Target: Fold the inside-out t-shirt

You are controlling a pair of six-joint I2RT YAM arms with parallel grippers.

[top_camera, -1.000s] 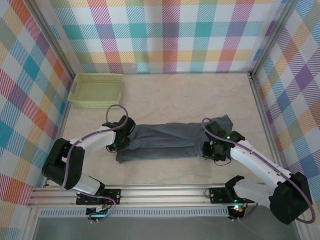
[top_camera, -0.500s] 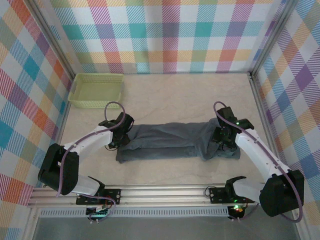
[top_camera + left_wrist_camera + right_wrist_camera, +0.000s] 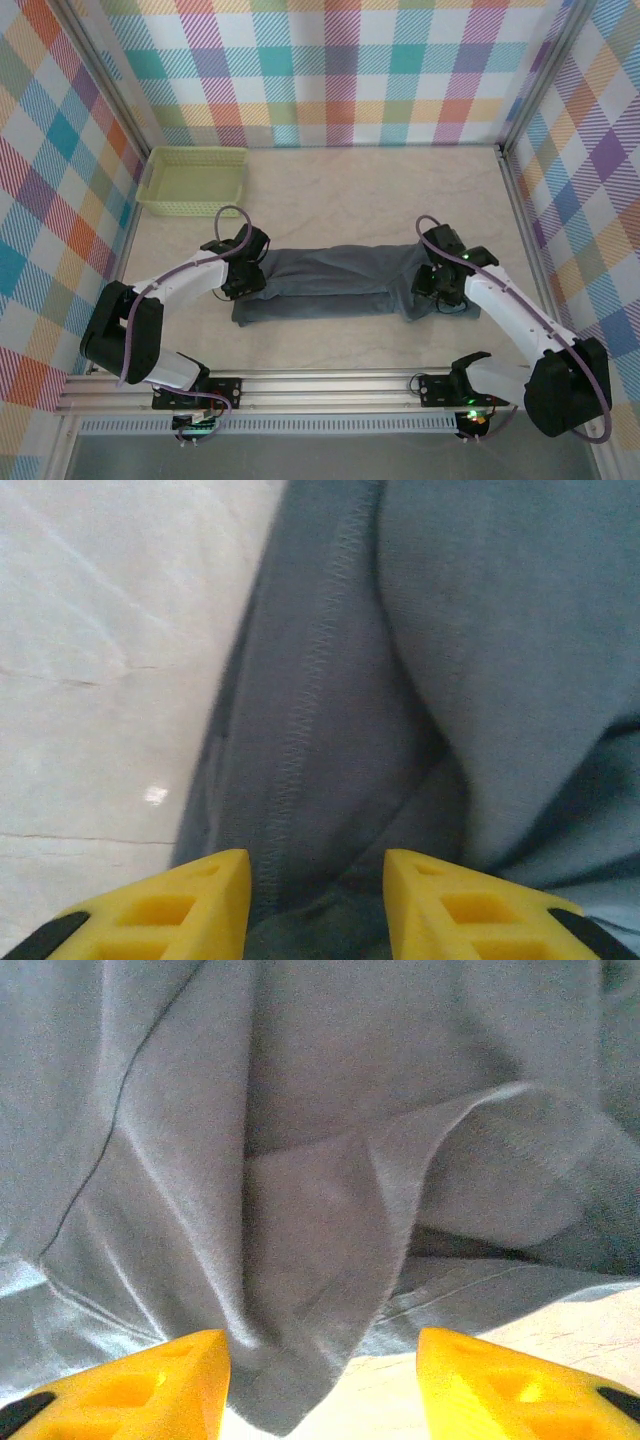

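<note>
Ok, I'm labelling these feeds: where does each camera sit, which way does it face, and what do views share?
Top external: above and behind the arms, looking down on the table; both arms, left gripper and right gripper at the t-shirt ends.
Left wrist: on the left arm, facing down at the t-shirt edge; its yellow fingers.
Right wrist: on the right arm, facing a t-shirt fold; its yellow fingers.
Shared: the t-shirt.

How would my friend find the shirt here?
Start at the pale table with checked walls. Near its front, in the middle, lies a long, wrinkly blue-grey strip of cloth: the t-shirt. Unlike it, the basket is yellow-green mesh in the far left corner.
</note>
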